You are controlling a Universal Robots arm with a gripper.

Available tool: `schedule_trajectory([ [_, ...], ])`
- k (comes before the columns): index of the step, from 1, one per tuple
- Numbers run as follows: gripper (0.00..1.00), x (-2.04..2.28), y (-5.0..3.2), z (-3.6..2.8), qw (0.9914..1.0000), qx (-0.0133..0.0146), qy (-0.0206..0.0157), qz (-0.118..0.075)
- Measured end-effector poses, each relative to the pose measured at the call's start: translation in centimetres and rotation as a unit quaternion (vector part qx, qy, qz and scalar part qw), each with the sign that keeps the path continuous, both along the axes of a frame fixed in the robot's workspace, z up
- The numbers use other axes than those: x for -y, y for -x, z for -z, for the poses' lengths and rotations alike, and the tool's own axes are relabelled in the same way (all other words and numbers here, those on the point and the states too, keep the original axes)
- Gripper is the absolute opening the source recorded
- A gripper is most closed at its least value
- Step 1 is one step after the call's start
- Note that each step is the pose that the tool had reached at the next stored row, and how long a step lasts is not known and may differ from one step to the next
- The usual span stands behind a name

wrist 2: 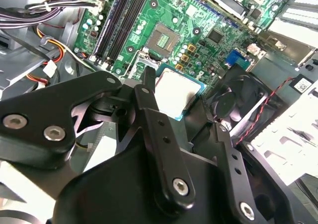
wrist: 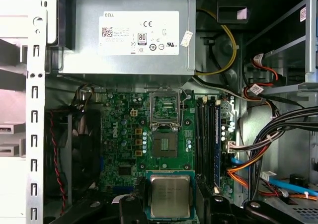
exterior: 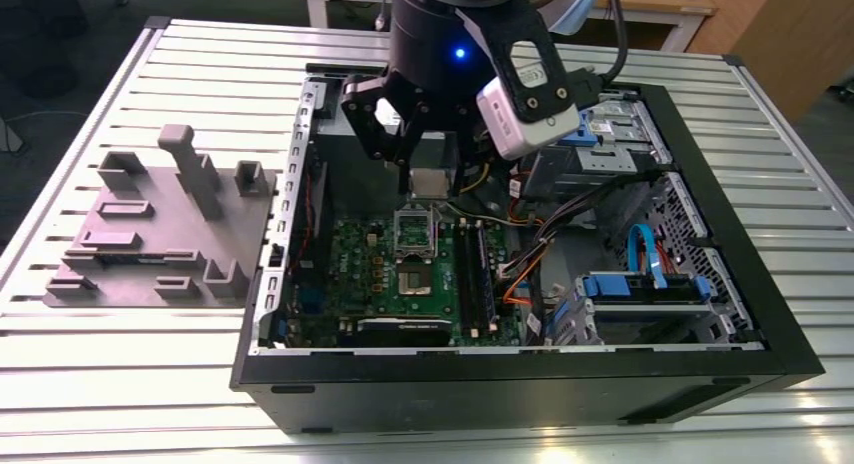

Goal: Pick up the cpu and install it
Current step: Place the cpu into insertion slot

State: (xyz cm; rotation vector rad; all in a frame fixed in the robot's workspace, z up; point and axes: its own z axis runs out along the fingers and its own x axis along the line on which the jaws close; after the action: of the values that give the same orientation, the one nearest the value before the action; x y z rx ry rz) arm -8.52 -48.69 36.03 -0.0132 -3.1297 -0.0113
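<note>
Silver-grey metal caps the cpu point(wrist: 170, 195), a flat square chip with a thin blue-green rim. The gripper point(wrist: 170, 204) pinches it by two opposite edges between its black fingers point(wrist: 214, 209). In the exterior view the arm reaches down into an open black computer case point(exterior: 507, 384) that lies on its side on a slatted metal table point(exterior: 134, 384), and the chip hangs level under the gripper over the far part of the green motherboard point(exterior: 387, 284). The chip is not seated. The socket point(wrist: 164, 147) lies bare in the middle of the board, and a rectangular metal frame point(wrist: 165, 107) sits between it and the large grey power-supply box point(wrist: 126, 35). That frame looks swung open, though its angle is hard to judge. The cpu appears to float clear of the board, with nothing but the fingers touching it. Dark memory slots point(wrist: 208, 129) run beside the socket, and orange and black cables point(wrist: 248, 169) curl past them towards the drive bays. In the second wrist view a black fan point(wrist 2: 233, 92) sits just beyond the chip's corner. Outside the case, towards the exterior view's left, a grey moulded fixture block point(exterior: 160, 244) stands on the table, well apart from the gripper.
</note>
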Motion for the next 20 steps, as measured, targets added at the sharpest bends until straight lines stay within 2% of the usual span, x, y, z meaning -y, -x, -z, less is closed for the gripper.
schedule_trajectory([
  [9,0.47,-0.01,0.00,0.51,1.00000,0.0000,0.0000,0.000],
  [20,0.47,-0.01,0.00,0.55,1.00000,0.0000,0.0000,0.000],
])
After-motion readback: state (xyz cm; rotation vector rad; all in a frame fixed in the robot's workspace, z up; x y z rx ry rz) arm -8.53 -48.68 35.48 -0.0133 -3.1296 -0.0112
